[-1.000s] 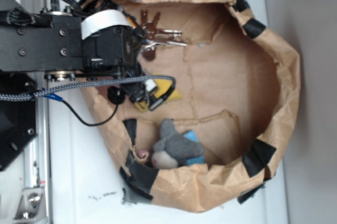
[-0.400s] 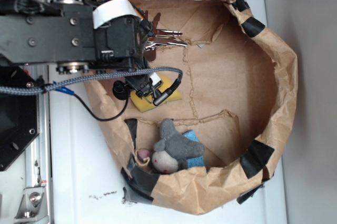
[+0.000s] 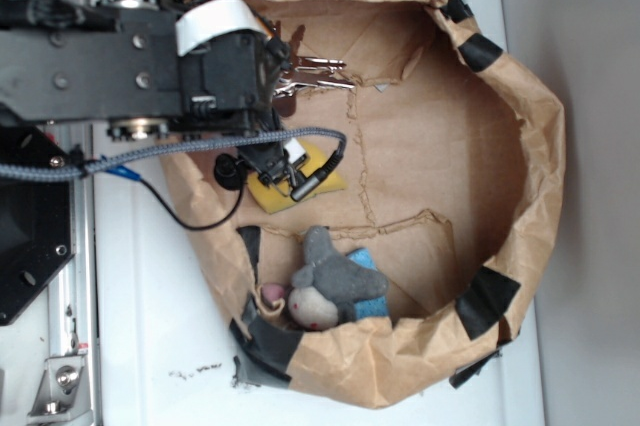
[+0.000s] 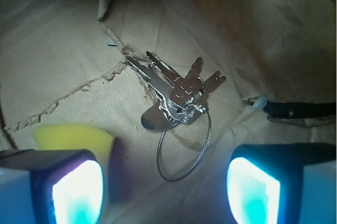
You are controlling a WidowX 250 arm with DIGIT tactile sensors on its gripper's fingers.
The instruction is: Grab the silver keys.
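Nearest to you in the wrist view are the two fingertips (image 4: 79, 192) of the gripper (image 4: 166, 192), spread wide apart with nothing between them but bare brown paper. Beside the left pad sits a yellow sponge (image 4: 73, 137), close enough that a careless descent could brush it.

Just beyond the gap, you have the wire loop (image 4: 184, 153), which hangs from the bunch toward the gripper and falls roughly on the midline between the pads. A little farther on lie the silver keys (image 4: 176, 90), flat on the creased paper floor of the bag (image 4: 63, 50). Their blades fan up and away from you, some to the upper left and some to the upper right, so the bunch's long run points away from the gripper rather than across it. That is the relation your next move turns on: in my judgement you need to go forward a little and then down, so the pads close across the thick knot of rings rather than on the thin loop alone.

In the outside view, the gripper (image 3: 272, 71) sits at the bag's near wall, and the keys (image 3: 320, 74) peek out just past it, touching nothing else. Farther off, a grey stuffed toy (image 3: 335, 286) lies well apart at the other side of the bag.
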